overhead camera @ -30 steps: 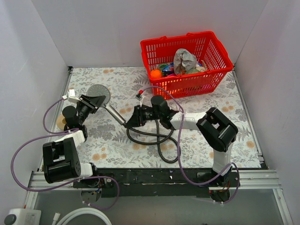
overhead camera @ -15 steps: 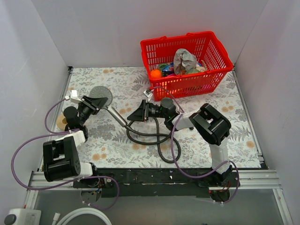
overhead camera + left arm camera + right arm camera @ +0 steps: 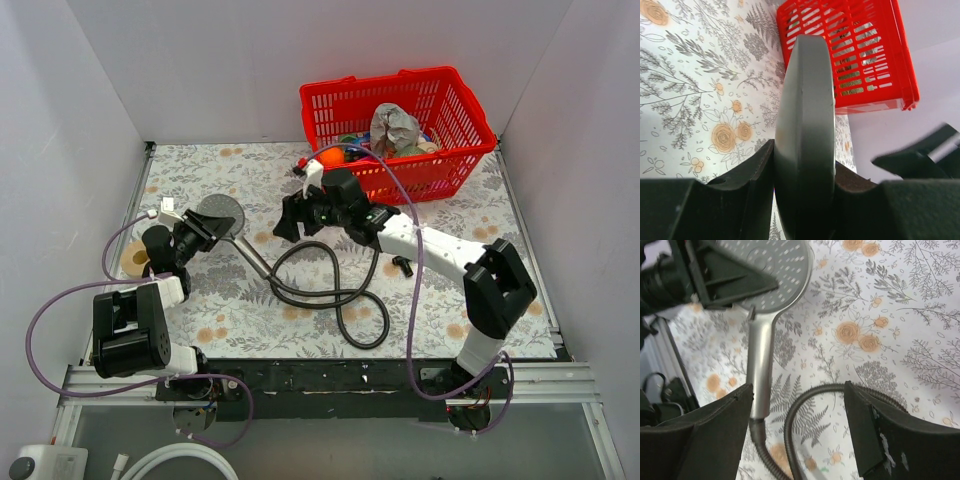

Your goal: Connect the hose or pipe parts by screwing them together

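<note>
here the left pincer [image 3: 805, 170] is clamped on the disc edge of the grey shower head [image 3: 222, 213] at the table's [image 3: 250, 330] left. the black hose [image 3: 345, 300] loops mid-table and meets the handle end. the right pincer [image 3: 797, 387] gapes wide above them, gripping nothing.

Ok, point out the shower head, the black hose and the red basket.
shower head [image 3: 785, 260]: right wrist view, disc face.
black hose [image 3: 790, 417]: right wrist view, curved bend.
red basket [image 3: 430, 178]: top view, front wall.
</note>
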